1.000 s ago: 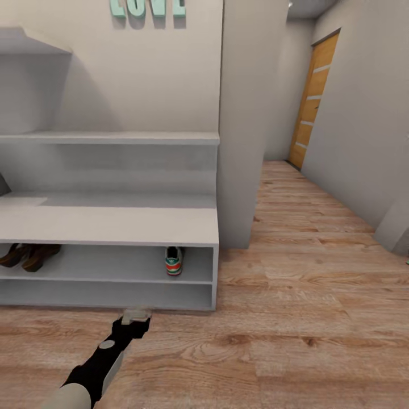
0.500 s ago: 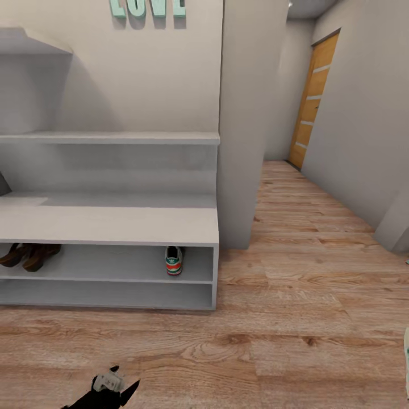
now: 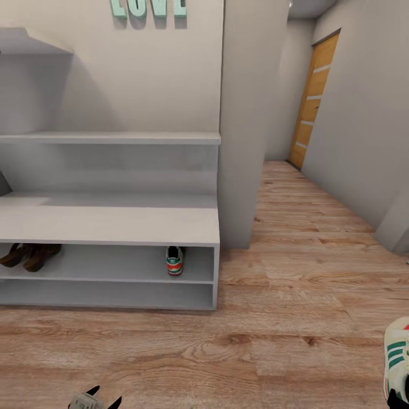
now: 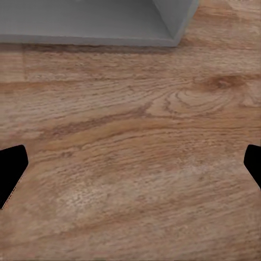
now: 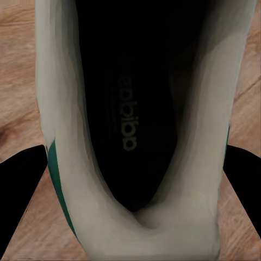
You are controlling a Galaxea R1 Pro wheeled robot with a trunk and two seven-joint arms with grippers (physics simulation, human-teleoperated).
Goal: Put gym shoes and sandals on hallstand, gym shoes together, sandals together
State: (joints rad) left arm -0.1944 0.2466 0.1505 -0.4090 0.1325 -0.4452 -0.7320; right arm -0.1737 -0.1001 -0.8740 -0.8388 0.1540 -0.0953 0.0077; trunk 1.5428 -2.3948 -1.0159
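**Head view and wrist views: second gym shoe in transit to the rack**

Head view: the hallstand [image 3: 113, 226] stands against the wall on the corridor floor [image 3: 295, 329]. Its upper open shelf row holds the two sandals [image 3: 28, 255] side by side at the left end and one gym shoe [image 3: 174, 261] near the right end, heel outward. The second gym shoe [image 3: 396, 358] shows at the lower right edge of the frame, with the right gripper [image 3: 399, 400] dark beneath it. The left gripper [image 3: 94, 400] shows at the bottom edge, over bare floor.

Left wrist view: the left gripper's fingers [image 4: 11, 168] are spread wide apart with nothing between them. Below lies wood-grain floor, with the rack's lower corner at the far edge.

Right wrist view: the second gym shoe [image 5: 136, 130] sits between the right gripper's fingers [image 5: 22, 185], which press against both of its sides. The dark insole faces the camera.

Step in hand, as judged: carrying the last shoe to the rack. The next move calls for bringing it into the upper shelf row, directly beside the shoe already there, then releasing.
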